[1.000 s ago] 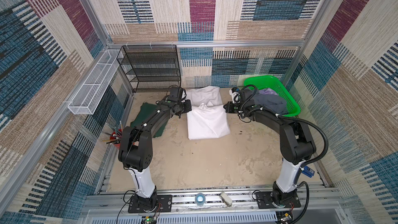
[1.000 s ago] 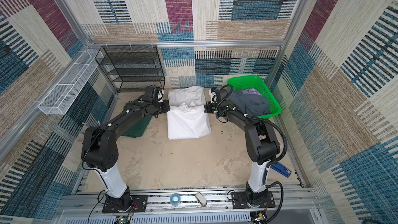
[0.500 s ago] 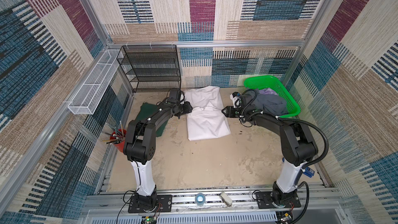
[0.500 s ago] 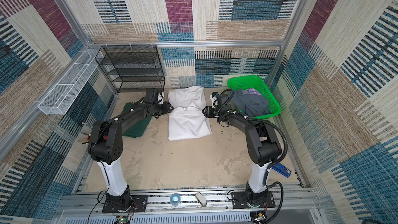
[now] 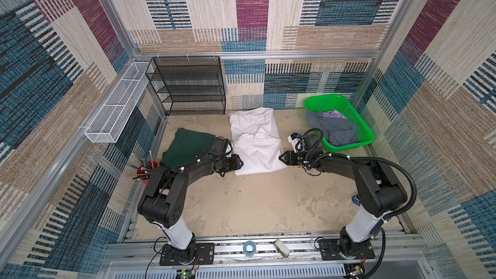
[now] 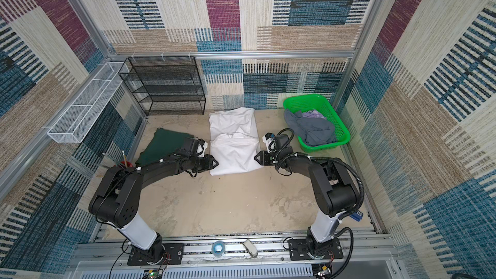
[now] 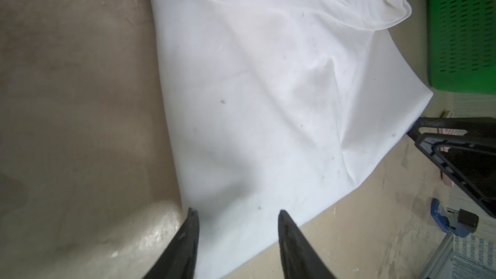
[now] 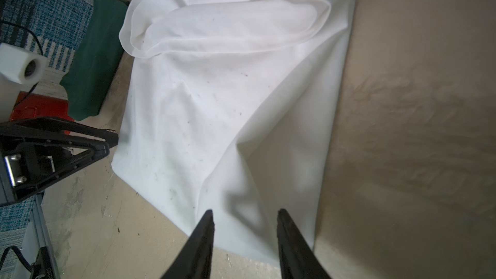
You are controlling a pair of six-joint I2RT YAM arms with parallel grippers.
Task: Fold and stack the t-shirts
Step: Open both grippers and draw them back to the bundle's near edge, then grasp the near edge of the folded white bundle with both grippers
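A large white t-shirt (image 5: 255,140) (image 6: 233,143) lies flat at the table's middle back, its far part folded over with a rumpled seam across it. My left gripper (image 5: 240,164) (image 7: 236,213) is open, low at the shirt's near left corner, with white cloth (image 7: 268,103) showing between its fingertips. At the near right corner my right gripper (image 5: 280,157) (image 8: 244,212) is open too, its tips over the cloth edge (image 8: 228,89). A dark green t-shirt (image 5: 188,146) (image 8: 94,63) lies flat on the left. A grey t-shirt with a lilac patch (image 5: 335,127) is crumpled in the basket.
The green mesh basket (image 5: 367,135) (image 7: 461,36) stands at the back right. A black mesh shelf (image 5: 190,87) stands against the back wall, and a white wire basket (image 5: 115,108) hangs on the left wall. A red cup of pencils (image 5: 143,173) stands by the left arm.
Both grippers went from shut to open, letting go of the white shirt near its middle. They moved toward the front, to the shirt's near corners.
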